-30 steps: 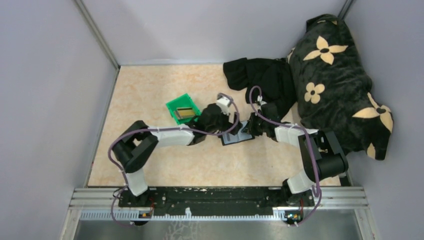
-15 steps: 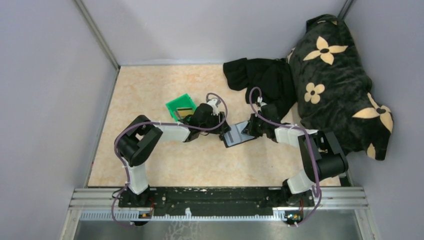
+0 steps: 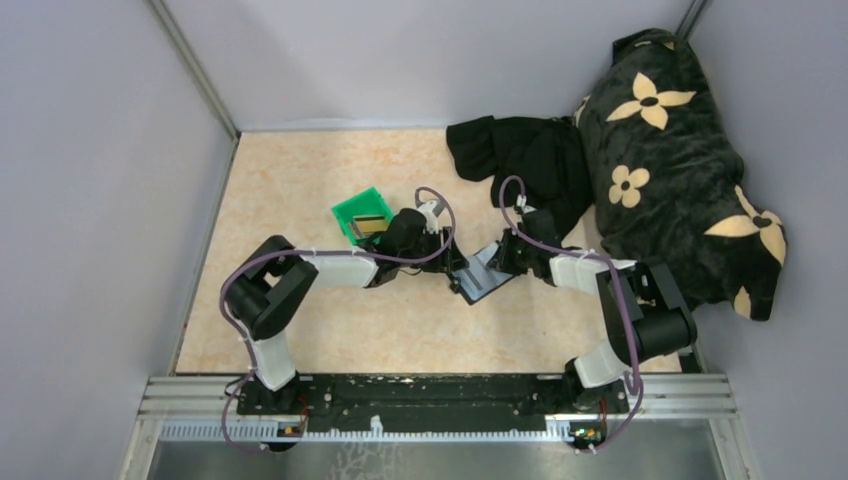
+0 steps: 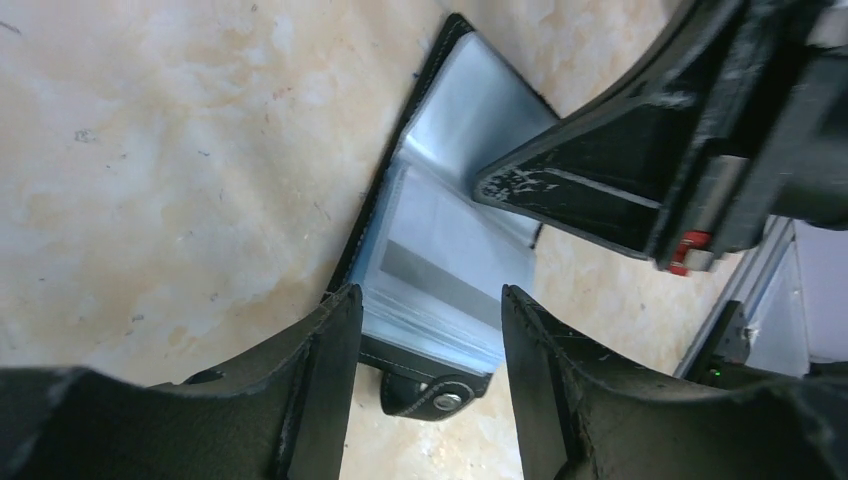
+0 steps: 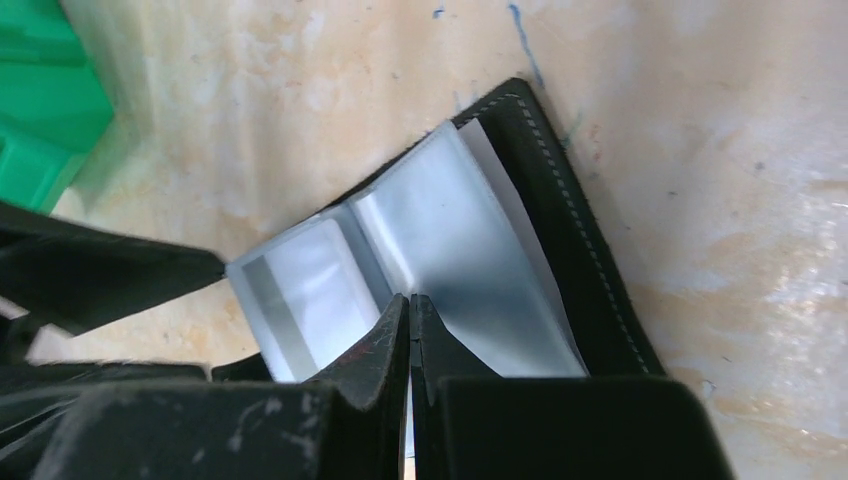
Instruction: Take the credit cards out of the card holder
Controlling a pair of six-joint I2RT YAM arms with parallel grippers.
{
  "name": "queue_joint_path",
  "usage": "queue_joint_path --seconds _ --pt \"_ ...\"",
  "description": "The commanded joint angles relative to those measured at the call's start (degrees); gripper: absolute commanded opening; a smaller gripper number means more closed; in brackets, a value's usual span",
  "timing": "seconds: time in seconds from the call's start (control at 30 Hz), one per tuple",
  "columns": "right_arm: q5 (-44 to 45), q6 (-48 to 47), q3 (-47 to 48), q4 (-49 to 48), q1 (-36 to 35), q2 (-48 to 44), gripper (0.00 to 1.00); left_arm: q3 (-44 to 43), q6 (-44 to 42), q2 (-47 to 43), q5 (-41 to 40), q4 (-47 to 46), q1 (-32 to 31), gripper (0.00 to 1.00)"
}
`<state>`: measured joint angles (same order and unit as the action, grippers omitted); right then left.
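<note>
Left gripper (image 4: 428,300) now astride the card holder (image 4: 420,240) sleeves, jaws narrowed; can't tell if it's gripping. Right gripper (image 5: 410,300) clenched, pinning it. Card pull looks next.

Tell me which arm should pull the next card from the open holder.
Left. The left tool straddles the striped card in the holder, while the right tool is shut, pinning the holder open.

The card holder (image 4: 440,250) is partly hidden behind the left pincer (image 4: 428,300) fingers
</note>
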<state>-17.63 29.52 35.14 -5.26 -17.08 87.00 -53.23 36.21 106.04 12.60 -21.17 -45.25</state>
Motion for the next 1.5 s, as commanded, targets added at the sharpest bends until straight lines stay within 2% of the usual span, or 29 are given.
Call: queue_joint_path --seconds 0.0,0.07,0.17,0.23,0.33,0.43,0.5,0.53,0.63,0.73,0.97,1.17,1.33,1.47 --pt "6.9 -0.6 0.4 2.7 -0.3 -2.6 0.00 0.6 0.0 -6.3 -0.9 0.2 -0.2 0.60" --pt "12.4 0.9 -0.5 3.6 0.1 -4.5 0.00 0.9 -0.4 -7.9 -1.4 0.6 -0.2 0.60" --pt "12.9 2.5 -1.3 3.8 2.8 -7.8 0.00 1.6 -1.4 -10.1 -2.3 1.5 -0.2 0.60" --pt "13.3 2.4 -0.2 5.2 4.0 -8.5 0.07 2.4 -1.8 -10.8 -2.5 1.4 -0.2 0.61" --pt "15.8 1.6 2.1 7.7 4.7 -7.5 0.27 3.7 -2.3 -11.2 -2.2 0.8 -0.1 0.61" --pt "17.0 0.4 3.5 9.3 4.9 -5.0 0.34 4.7 -2.4 -11.3 -1.3 -0.1 -0.2 0.62" --pt "16.2 0.1 3.5 9.3 4.9 -3.8 0.35 5.3 -2.3 -11.5 -0.9 -0.6 -0.2 0.62" --pt "15.4 0.0 3.1 9.0 4.9 -3.7 0.33 5.5 -2.4 -11.6 -0.7 -0.8 -0.2 0.62" --pt "12.4 0.6 1.5 8.5 4.8 -5.4 0.14 6.0 -2.6 -11.9 -0.5 -0.8 -0.1 0.62" --pt "13.0 1.7 0.2 10.2 2.7 -9.1 0.05 6.9 -2.5 -12.7 -0.5 -1.6 0.0 0.62" --pt "12.6 6.1 -2.8 11.3 -3.9 -13.9 0.04 8.7 -2.5 -16.3 -2.1 -2.0 0.0 0.63" --pt "14.7 7.0 -5.6 12.8 -5.3 -18.1 0.03 9.1 -1.4 -18.0 -1.2 -1.9 0.0 0.64" --pt "18.1 5.3 -2.4 15.1 -5.3 -24.1 0.03 10.6 2.2 -18.0 -0.3 -4.7 -0.8 0.66" --pt "16.7 2.5 2.5 12.9 -5.3 -21.6 0.03 12.0 4.6 -14.5 -2.7 -6.7 -3.5 0.69"
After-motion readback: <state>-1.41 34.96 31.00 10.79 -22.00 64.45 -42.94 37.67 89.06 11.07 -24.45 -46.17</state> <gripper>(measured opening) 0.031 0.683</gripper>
